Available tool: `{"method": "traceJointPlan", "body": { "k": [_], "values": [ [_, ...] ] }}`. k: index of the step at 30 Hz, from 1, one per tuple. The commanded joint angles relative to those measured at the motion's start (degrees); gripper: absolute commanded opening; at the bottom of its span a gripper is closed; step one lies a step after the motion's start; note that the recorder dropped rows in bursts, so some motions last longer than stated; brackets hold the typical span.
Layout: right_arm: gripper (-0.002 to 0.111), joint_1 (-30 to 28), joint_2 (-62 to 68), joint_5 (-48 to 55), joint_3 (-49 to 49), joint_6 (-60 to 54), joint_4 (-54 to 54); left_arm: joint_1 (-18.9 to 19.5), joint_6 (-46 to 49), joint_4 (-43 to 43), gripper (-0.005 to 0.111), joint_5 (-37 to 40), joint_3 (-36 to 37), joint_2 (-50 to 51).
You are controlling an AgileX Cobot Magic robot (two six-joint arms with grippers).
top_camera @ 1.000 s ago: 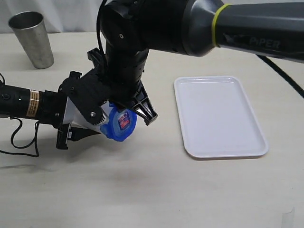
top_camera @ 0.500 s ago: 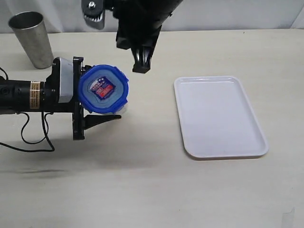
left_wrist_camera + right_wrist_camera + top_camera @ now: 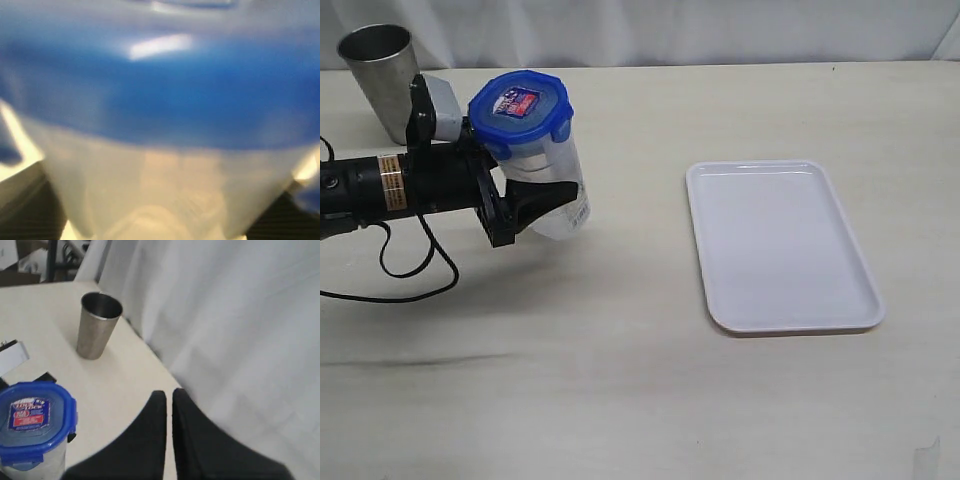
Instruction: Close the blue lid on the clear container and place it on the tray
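The clear container (image 3: 560, 195) is held off to the table's left by my left gripper (image 3: 542, 190), whose jaws are shut on its body. The blue lid (image 3: 520, 108) sits on the container's mouth with its red-and-white sticker facing up. In the left wrist view the blue lid (image 3: 160, 85) and the clear container (image 3: 160, 190) fill the picture, blurred. The right wrist view looks down on the blue lid (image 3: 32, 417) from above. My right gripper (image 3: 169, 392) is shut with nothing in it and is out of the exterior view. The white tray (image 3: 720, 205) lies empty to the right.
A grey metal cup (image 3: 382, 75) stands at the back left, just behind the left arm; the right wrist view shows the metal cup (image 3: 97, 325) too. A black cable (image 3: 410, 265) loops on the table under the left arm. A white curtain (image 3: 225, 315) hangs behind the table.
The right arm has pulled up and out of the exterior view, its jaws closing. The left gripper has turned the lidded container upright and carried it toward the back left.
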Motion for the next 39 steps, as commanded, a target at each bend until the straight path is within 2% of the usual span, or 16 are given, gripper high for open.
{"method": "traceJointPlan", "body": {
  "k": [1, 9, 17, 20, 28, 39],
  "values": [
    [0.004, -0.25, -8.78, -13.82, 12.41, 4.51, 0.38, -0.05, -1.27, -1.56, 0.000, -1.19, -0.25, -0.76],
    [0.004, -0.25, -27.94, -30.32, 35.95, 9.38, 0.71, -0.05, -1.27, -1.56, 0.000, 0.21, -0.25, -0.76],
    [0.004, -0.25, -51.42, -34.88, 50.76, 15.21, 0.98, -0.05, -1.27, -1.86, 0.000, 0.45, -0.25, -0.76],
    [0.004, -0.25, -60.89, -35.82, 55.22, 15.10, 4.76, -0.05, -1.27, -1.86, 0.000, 0.59, -0.25, -0.76],
    [0.004, -0.25, -81.73, -36.03, 63.44, 15.10, 8.16, -0.05, -1.05, -1.86, 0.000, 0.92, -0.25, -0.76],
    [0.004, -0.25, -82.88, -37.06, 64.26, 15.36, 8.16, -0.05, -0.93, -1.86, 0.000, 1.28, -0.25, -0.76]
  ]
}}
